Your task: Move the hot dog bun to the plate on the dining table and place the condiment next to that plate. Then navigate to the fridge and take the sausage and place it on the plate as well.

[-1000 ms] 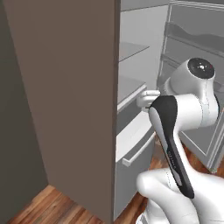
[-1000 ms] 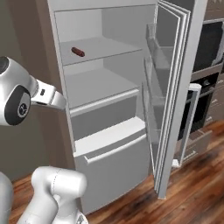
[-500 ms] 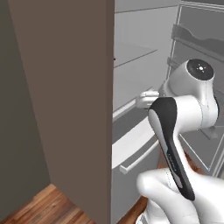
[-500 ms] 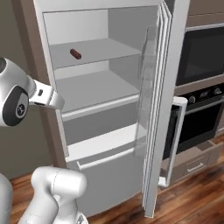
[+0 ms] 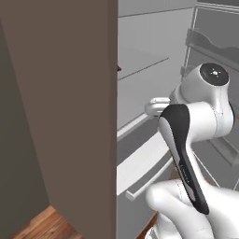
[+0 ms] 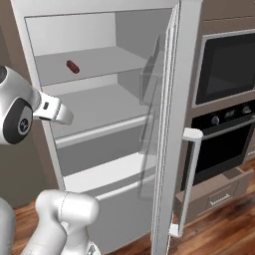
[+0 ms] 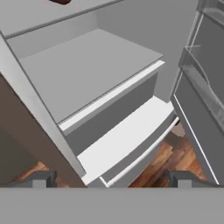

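The sausage lies on the fridge's upper shelf, long axis running about 10 to 4 o'clock in the right base view. The hand, wide and empty, points at the shelf below; the sausage sits at about 11 o'clock from it.

A home kitchen, rendered. A tall pale grey refrigerator stands with its door swung wide, showing flat grey shelves and a pull-out white drawer below. Beside it, a black built-in wall oven with a glass front sits in brown cabinetry, with a second black oven with round knobs under it. Reddish-brown wood plank flooring runs beneath.
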